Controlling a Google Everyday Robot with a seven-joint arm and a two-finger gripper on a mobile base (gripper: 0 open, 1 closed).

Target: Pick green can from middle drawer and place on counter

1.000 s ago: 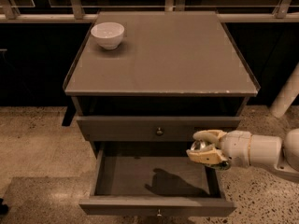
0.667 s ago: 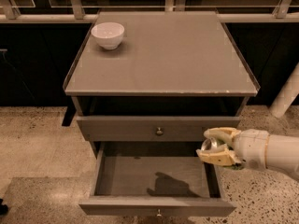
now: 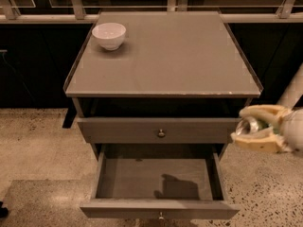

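Observation:
My gripper [image 3: 241, 126] hangs at the right edge of the view, beside the cabinet's right side, level with the upper knobbed front. Its pale fingers [image 3: 260, 111] are shut on the green can [image 3: 252, 126], which shows a silvery end and a bit of dark green. The middle drawer [image 3: 158, 208] is pulled open below and its inside is bare, with only a shadow on its floor. The counter [image 3: 165, 60] lies above and to the left of the gripper.
A white bowl [image 3: 109, 35] stands on the counter's back left corner. The upper knobbed front [image 3: 161, 130] is closed. A pale slanted post [image 3: 292, 90] is behind the gripper at the right. Speckled floor [image 3: 33, 145] surrounds the cabinet.
The gripper has moved right and slightly up with the can, from above the open drawer's right part to outside the cabinet's right side.

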